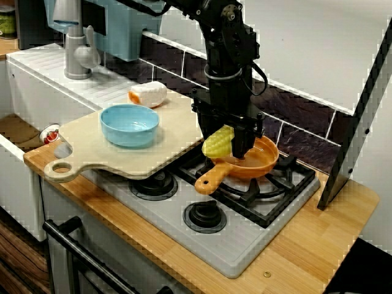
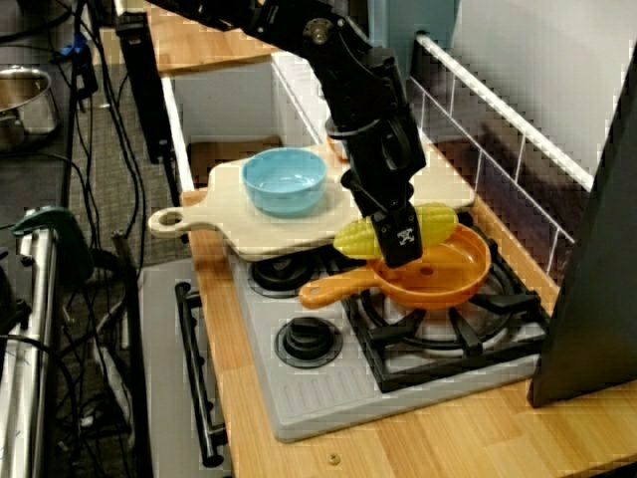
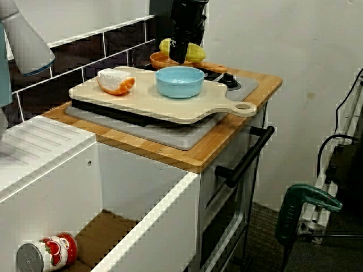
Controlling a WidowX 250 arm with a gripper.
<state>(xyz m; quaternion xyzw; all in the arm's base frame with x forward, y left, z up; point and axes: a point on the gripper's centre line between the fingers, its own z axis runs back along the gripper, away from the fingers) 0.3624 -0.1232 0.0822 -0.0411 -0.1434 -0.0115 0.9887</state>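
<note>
**Desk:** What does the view from the front of the stove give you?

**Me:** I see my claw (image 1: 237, 146) clamped on a yellow corn cob (image 1: 218, 142), just above the orange pan (image 1: 264, 160) on the stove (image 1: 245, 242). One end of the cob juts out toward the cutting board (image 1: 177, 131). The other end is hidden behind the claw.

**Desk:** And the view from the side, along the counter?

**Me:** That is my clearest look. The claw (image 2: 402, 239) is closed narrow about the cob's (image 2: 438, 220) middle, with cob showing on both sides. Its long axis lies close to level. One end points at the tiled wall and sits a little higher, and the other points at the stove's front edge. That is much the same line as the handle of the pan (image 2: 453, 274). The cob hangs over the board-side rim of the pan, and I can't tell whether it touches.

**Desk:** From the sink end?

**Me:** The cob (image 3: 196, 54) shows on either side of the claw (image 3: 179, 52), its axis running wall to front, with the pan (image 3: 160, 60) under it. Nearer my camera the blue bowl (image 3: 180, 81) sits on the board (image 3: 142, 101), apart from the cob. The wooden counter (image 3: 264, 85) frames the stove.
</note>
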